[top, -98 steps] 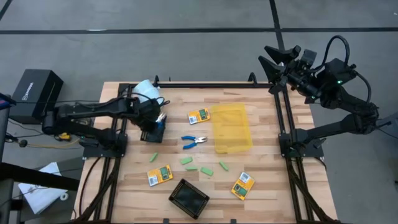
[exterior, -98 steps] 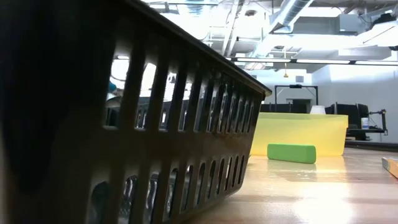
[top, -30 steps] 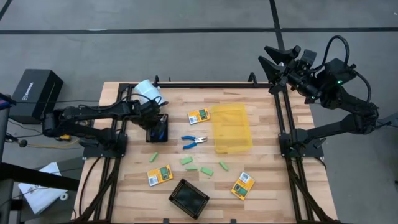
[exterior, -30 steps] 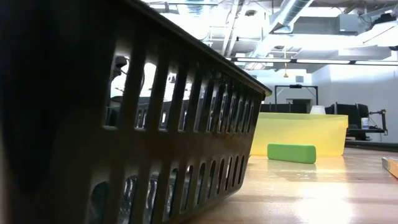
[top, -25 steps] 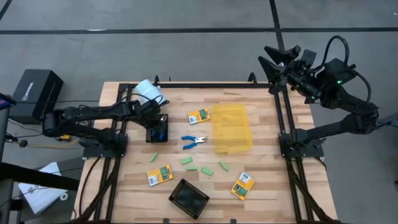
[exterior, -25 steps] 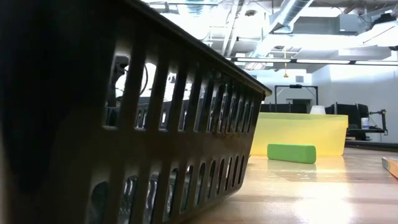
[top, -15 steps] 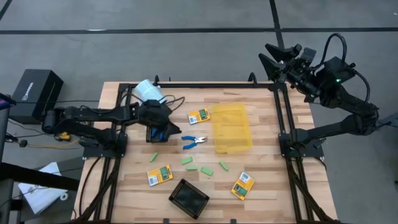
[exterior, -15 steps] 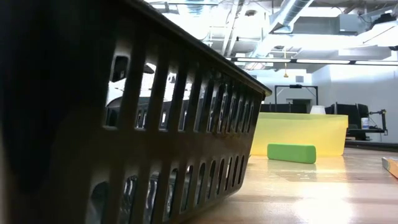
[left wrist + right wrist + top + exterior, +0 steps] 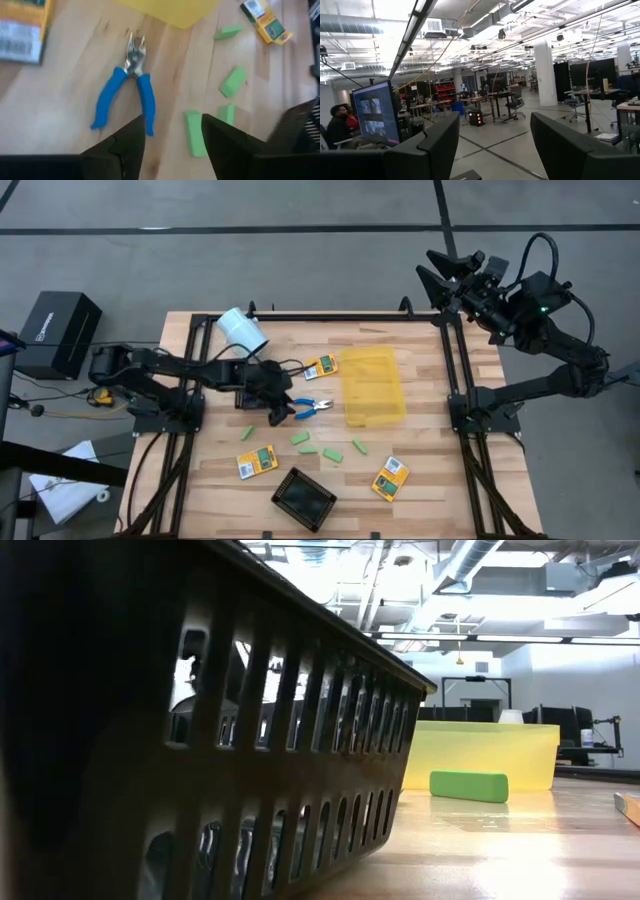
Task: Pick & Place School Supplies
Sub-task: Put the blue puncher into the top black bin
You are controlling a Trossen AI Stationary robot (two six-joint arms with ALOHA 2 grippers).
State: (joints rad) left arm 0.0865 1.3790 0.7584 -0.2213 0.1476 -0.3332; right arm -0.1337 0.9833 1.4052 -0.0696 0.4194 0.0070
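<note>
Blue-handled pliers [image 9: 313, 405] [image 9: 125, 85] lie flat on the wooden table, just ahead of my left gripper [image 9: 285, 412] [image 9: 172, 127], which is open with nothing between its fingers. Several light-green pieces [image 9: 318, 446] [image 9: 232, 82] lie nearer the front edge. Three yellow packs lie flat: one beside the bin [image 9: 320, 367], one at front left [image 9: 257, 462], one at front right [image 9: 389, 478]. My right gripper [image 9: 440, 270] [image 9: 495, 130] is open, raised beyond the table's far right corner.
A yellow translucent bin [image 9: 372, 385] [image 9: 480, 755] stands right of the pliers. A black slotted tray [image 9: 304, 498] sits at the front edge and fills the low view's left [image 9: 200, 740]. A pale cylinder [image 9: 240, 328] lies at the far left. A person [image 9: 340, 127] sits far off.
My left gripper has left the small black tray at the table's left and gone toward the right edge and a little nearer, ending just short of the blue-handled pliers. The pliers and other supplies have stayed where they were.
</note>
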